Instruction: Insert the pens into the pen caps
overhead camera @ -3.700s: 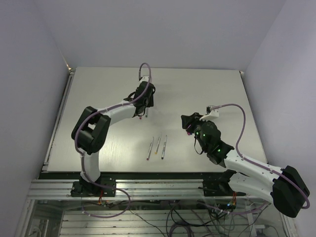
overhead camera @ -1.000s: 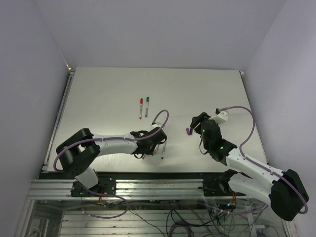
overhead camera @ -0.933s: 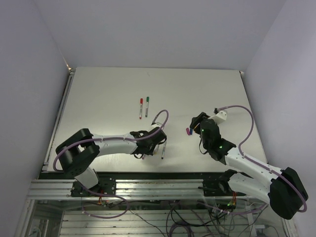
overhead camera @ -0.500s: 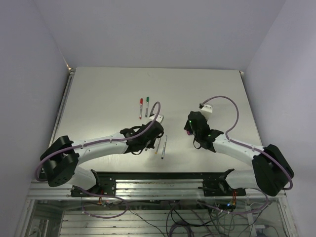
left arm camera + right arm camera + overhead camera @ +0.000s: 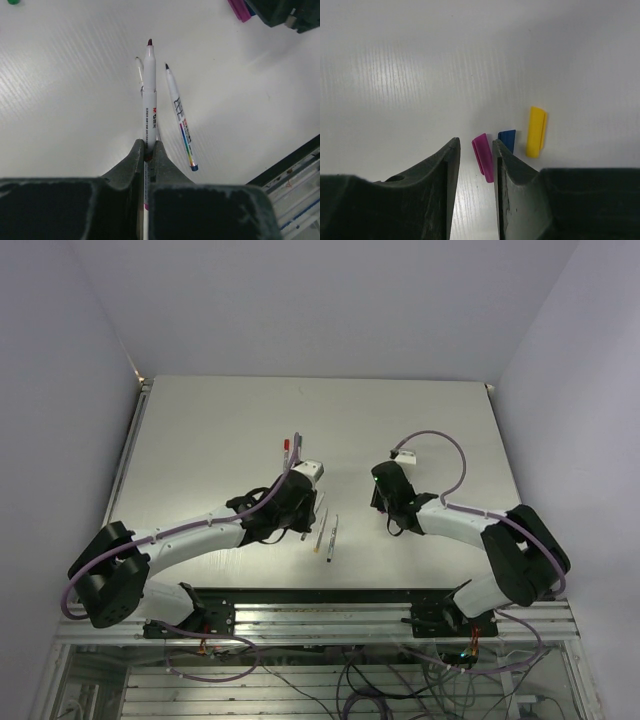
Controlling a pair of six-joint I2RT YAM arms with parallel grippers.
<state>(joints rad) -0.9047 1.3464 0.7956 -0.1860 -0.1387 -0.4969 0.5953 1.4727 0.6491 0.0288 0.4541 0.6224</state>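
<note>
Since a second ago, your left arm (image 5: 190,530) has shifted a little to the left and its wrist now partly covers the capped pens that lay in full view. Your right arm (image 5: 450,520) has come down until its end hides the magenta cap (image 5: 483,157), which showed from above before.

From above, the left gripper (image 5: 300,512) sits just left of two loose pens (image 5: 332,537) lying side by side on the table (image 5: 200,430). You cannot tell from here what it holds. A red-capped pen (image 5: 286,450) lies just beyond it, with a second one beside that half hidden by the wrist. The right gripper (image 5: 384,502) hides every cap.

Your left wrist camera settles the grip. The fingers are pinched tight on the held pen (image 5: 149,100), part-way along its barrel, dark red tip pointing away. A banded pen (image 5: 180,120) lies flat just to its right, untouched, and a third pen (image 5: 138,67) peeks out from behind the barrel on the left.

Your right wrist camera shows what the top view cannot. The magenta cap lies on the table between the fingers, hard by the one on the right of this view and clear of the other. The jaws are narrow but not gripping. The blue cap (image 5: 507,138) sits just past that same fingertip, partly hidden by it. The yellow cap (image 5: 536,131) lies beyond, outside the jaws and apart from the blue.
</note>
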